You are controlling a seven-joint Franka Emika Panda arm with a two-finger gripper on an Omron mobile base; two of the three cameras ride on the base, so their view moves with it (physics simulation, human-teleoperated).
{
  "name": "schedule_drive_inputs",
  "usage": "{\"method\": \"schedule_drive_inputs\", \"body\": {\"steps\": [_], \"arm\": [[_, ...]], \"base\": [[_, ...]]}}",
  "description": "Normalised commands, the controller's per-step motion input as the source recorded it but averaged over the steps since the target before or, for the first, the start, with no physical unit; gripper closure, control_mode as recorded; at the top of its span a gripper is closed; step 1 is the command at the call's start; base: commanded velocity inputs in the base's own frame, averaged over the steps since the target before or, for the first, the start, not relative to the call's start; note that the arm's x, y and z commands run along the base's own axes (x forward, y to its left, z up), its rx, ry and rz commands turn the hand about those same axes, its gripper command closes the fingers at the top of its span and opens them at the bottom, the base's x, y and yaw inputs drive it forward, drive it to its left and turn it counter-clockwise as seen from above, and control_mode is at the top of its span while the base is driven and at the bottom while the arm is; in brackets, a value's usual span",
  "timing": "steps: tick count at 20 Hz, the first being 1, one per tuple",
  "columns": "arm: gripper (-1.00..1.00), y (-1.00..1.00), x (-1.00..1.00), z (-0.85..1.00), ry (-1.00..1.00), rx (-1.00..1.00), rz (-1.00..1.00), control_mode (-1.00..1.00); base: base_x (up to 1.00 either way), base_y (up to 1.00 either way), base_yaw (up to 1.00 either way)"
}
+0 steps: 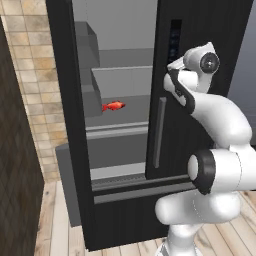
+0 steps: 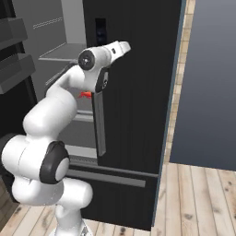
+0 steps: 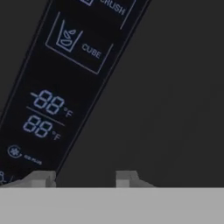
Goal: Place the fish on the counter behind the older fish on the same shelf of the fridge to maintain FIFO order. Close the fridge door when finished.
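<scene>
Where the arm reaches: up from the base to the closed black right door of the fridge, hand held high against the door face.
Gripper: two finger tips rise at the bottom of the hand view, set wide apart with nothing between them; the hand holds nothing.
Just ahead of the gripper: control panel, a long dark strip on the door with pale blue temperature digits and a "CUBE" icon, running on a slant across the hand view.
Door handle: long grey vertical bar, below the hand and apart from it.
Fridge door: the left one, standing open, seen edge-on as a tall black panel left of the grey interior.
Fish: bright red-orange, lying on the shelf inside the fridge, tail toward the left, back from the lighter front lip.
Same fish, right base view: a small red patch showing beside the arm's upper link.
Further in: grey back wall and a thinner upper shelf.
</scene>
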Motion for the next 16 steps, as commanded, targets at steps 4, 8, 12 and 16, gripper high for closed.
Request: {"method": "schedule_drive_inputs", "body": {"steps": [4,8,12,16], "arm": [[-1.00,-0.17,-0.32,0.52,0.13,0.00,-0.17,-1.00],[-1.00,0.00,-1.00,0.96,0.00,-0.02,0.00,-1.00],[-1.00,0.16,-1.00,0.99,0.00,-0.06,0.02,-1.00],[-1.00,0.29,-1.00,0.74,0.00,-0.10,0.04,-1.00]], "base": [[0.00,0.00,0.00],[0.00,0.00,0.00],[0.00,0.00,0.00],[0.00,0.00,0.00]]}}
